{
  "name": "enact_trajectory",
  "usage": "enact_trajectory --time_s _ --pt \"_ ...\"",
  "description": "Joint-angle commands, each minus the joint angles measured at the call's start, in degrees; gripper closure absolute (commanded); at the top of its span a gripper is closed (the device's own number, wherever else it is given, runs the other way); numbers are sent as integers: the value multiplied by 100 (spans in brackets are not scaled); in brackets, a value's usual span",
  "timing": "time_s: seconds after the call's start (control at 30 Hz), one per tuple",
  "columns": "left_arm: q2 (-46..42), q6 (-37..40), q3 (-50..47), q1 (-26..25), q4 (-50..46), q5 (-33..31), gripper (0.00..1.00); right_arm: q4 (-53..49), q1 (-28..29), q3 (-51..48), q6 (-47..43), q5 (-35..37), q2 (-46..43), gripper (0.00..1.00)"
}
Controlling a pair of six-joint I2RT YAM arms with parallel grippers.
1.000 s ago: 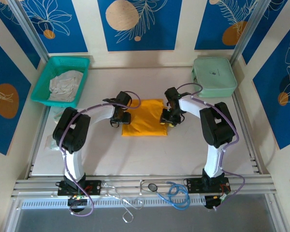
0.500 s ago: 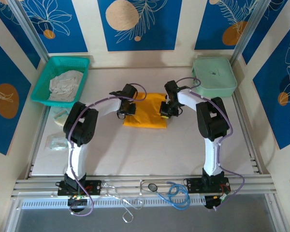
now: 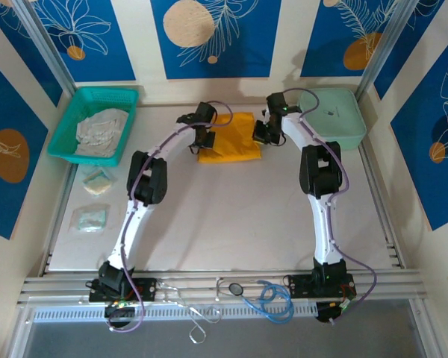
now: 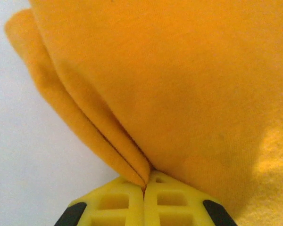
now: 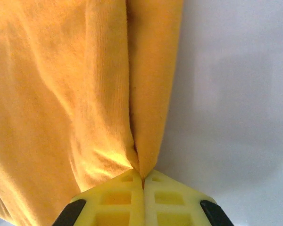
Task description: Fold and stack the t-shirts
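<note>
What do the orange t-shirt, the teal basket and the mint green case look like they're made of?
The orange t-shirt: soft matte knit cloth, probably cotton; fine weave and limp folds show. The teal basket: likely moulded plastic, with stiff mesh walls. The mint green case: seemingly hard plastic, smooth with rounded corners.

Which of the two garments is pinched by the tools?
The orange t-shirt: the left tool and right tool are shut on its folded edges. The pale garment lies untouched in the teal basket.
</note>
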Motion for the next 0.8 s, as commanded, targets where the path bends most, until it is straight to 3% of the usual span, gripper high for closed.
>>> enact_trajectory --time_s 0.0,0.17,0.33,0.43,0.7,0.77 --pt "527 438 870 223 -642 -193 100 -402 -18 742 -91 -331 502 100" --pt "739 844 1122 267 -250 -263 97 -759 -35 1586 -30 -374 1054 100" --pt "662 1104 1123 267 4 -321 67 -681 -39 1607 49 -385 1080 100" --pt "535 1152 1126 267 77 -303 51 -725 -57 1731 61 -427 1068 81" --pt "-230 1379 1120 261 56 -410 39 -1200 -77 2176 -145 -288 635 53" --pt "-534 1458 1092 267 5 -454 32 -1299 -75 2078 -186 -151 347 40"
